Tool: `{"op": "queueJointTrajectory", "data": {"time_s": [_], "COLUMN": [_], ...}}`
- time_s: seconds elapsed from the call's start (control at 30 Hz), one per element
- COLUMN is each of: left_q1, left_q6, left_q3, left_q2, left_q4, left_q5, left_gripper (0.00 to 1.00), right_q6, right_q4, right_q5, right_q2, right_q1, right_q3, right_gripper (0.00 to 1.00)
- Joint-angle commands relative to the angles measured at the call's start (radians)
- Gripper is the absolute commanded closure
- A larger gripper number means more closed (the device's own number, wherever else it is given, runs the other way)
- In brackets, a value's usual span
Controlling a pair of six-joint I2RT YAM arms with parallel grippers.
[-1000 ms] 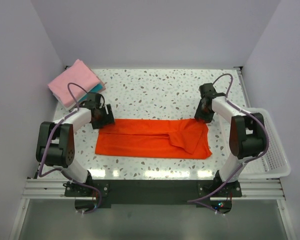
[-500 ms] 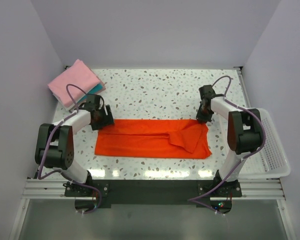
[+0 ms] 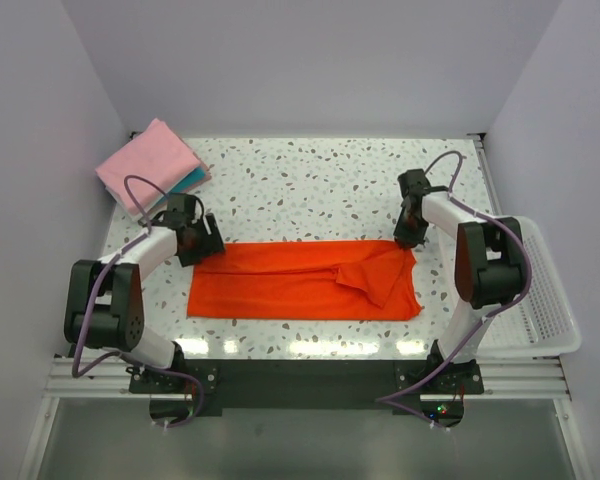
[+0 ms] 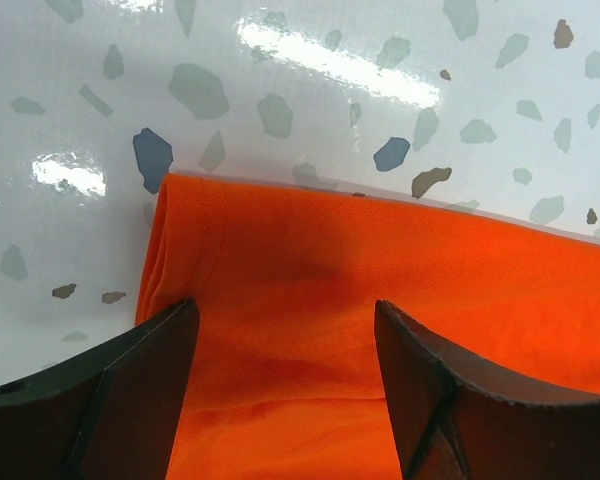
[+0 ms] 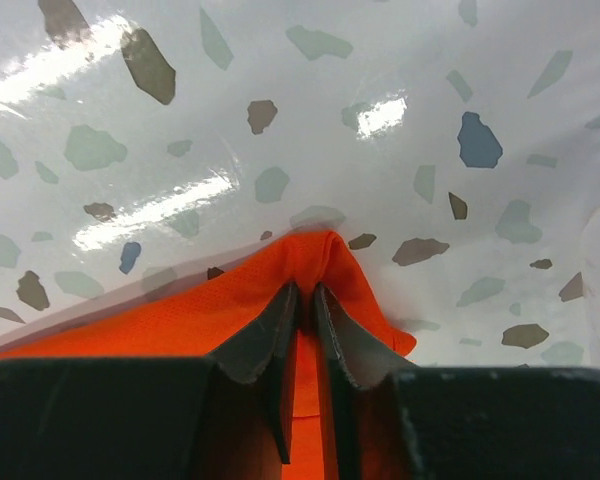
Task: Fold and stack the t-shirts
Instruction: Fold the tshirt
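Beyond the left claw (image 3: 202,240), in the top view, a pink shirt (image 3: 148,163) lies folded on a teal shirt (image 3: 192,180) at the worktop's (image 3: 310,190) far corner, so two look finished. Between both claws the orange shirt (image 3: 305,280) lies as a long band, apparently folded lengthwise only. The right claw (image 3: 410,232) sits at its far right corner.

Under the left wrist, the left claw (image 4: 280,320) stands wide, its fingers straddling the shirt's folded far-left corner without gripping.

Under the right wrist, the right claw (image 5: 305,292) is nearly closed, pinching a peak of orange cloth. The crosswise folds and the stacking seem to remain.
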Motion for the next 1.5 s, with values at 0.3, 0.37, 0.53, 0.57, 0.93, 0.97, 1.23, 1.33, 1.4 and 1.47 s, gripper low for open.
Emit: {"op": "queueJointTrajectory", "data": {"time_s": [0.3, 0.37, 0.53, 0.57, 0.93, 0.97, 1.23, 1.33, 1.4, 1.47], "left_q1": [-0.050, -0.059, -0.085, -0.090, -0.131, -0.131, -0.133, -0.133, -0.133, -0.133], "left_q6": [0.036, 0.043, 0.053, 0.051, 0.042, 0.047, 0.062, 0.062, 0.066, 0.070], "left_q3": [0.099, 0.100, 0.068, 0.061, -0.051, -0.065, -0.119, -0.131, -0.136, -0.139], "left_q2": [-0.138, -0.155, -0.163, -0.164, -0.115, -0.109, -0.080, -0.080, -0.074, -0.059], "left_q4": [-0.025, -0.022, -0.002, 0.008, 0.116, 0.117, 0.104, 0.081, 0.070, 0.044], "left_q5": [0.031, 0.028, 0.065, 0.079, 0.142, 0.143, 0.163, 0.166, 0.184, 0.217], "left_gripper": [0.21, 0.21, 0.21, 0.21, 0.20, 0.20, 0.19, 0.19, 0.19, 0.19], "right_q6": [-0.043, -0.039, 0.012, 0.021, 0.130, 0.130, 0.125, 0.099, 0.085, 0.075], "right_q4": [-0.066, -0.072, -0.061, -0.060, 0.014, 0.020, 0.033, 0.013, 0.016, 0.025], "right_q5": [-0.094, -0.102, -0.133, -0.137, -0.194, -0.194, -0.159, -0.117, -0.099, -0.073], "right_q2": [-0.134, -0.166, -0.242, -0.248, -0.300, -0.295, -0.162, -0.083, -0.046, 0.004], "right_q1": [0.035, 0.055, 0.155, 0.185, 0.244, 0.245, 0.242, 0.242, 0.242, 0.241], "right_q3": [0.135, 0.126, 0.060, 0.033, -0.219, -0.228, -0.192, -0.130, -0.098, -0.044], "right_gripper": [0.46, 0.45, 0.44, 0.44, 0.44, 0.44, 0.44, 0.44, 0.44, 0.43]}}
